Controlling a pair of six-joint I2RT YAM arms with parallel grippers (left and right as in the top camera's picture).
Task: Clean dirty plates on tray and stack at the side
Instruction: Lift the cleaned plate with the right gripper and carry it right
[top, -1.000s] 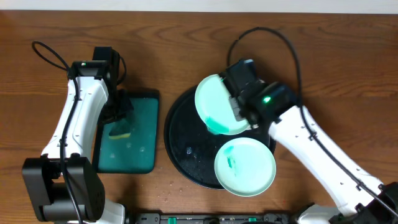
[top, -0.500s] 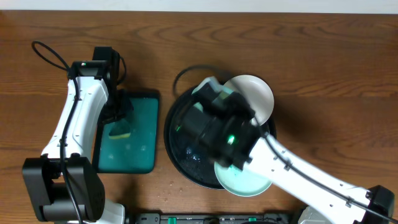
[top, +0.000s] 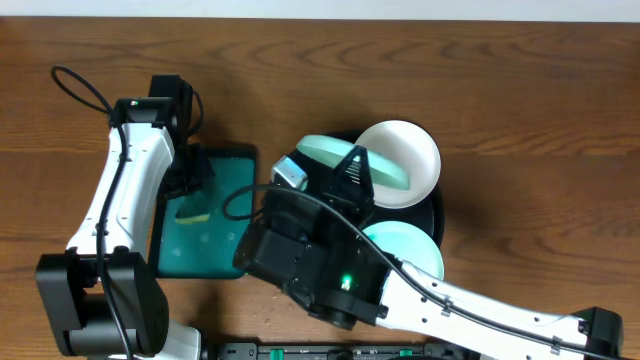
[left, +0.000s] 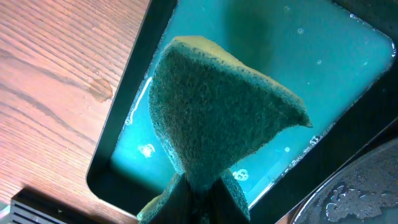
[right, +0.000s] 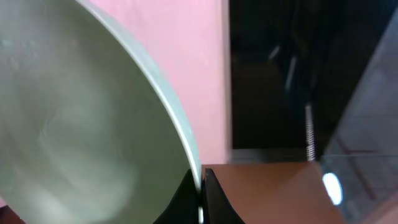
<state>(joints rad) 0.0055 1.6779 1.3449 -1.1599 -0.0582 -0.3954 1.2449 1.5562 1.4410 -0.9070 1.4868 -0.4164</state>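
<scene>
My right gripper (top: 357, 160) is shut on the rim of a pale-mint plate (top: 335, 151), held high above the black tray (top: 437, 214) and tilted on edge. In the right wrist view the plate (right: 81, 124) fills the left side, with its rim pinched between the fingers (right: 200, 186). A white plate (top: 405, 155) lies at the back of the tray. A mint plate (top: 410, 250) lies at the front right, partly hidden by the right arm. My left gripper (top: 190, 185) is shut on a green-and-yellow sponge (left: 217, 112) over the teal tray (left: 323, 68).
The teal rectangular tray (top: 225, 200) holds liquid and sits left of the black tray. The raised right arm (top: 320, 260) hides most of the black tray from above. Brown wooden tabletop (top: 540, 120) lies to the right. A black cable (top: 75, 85) loops at far left.
My right arm has lifted the plate off the tray and swung up toward the camera, tipping it on edge and uncovering the white plate beneath. The left arm has not moved.
</scene>
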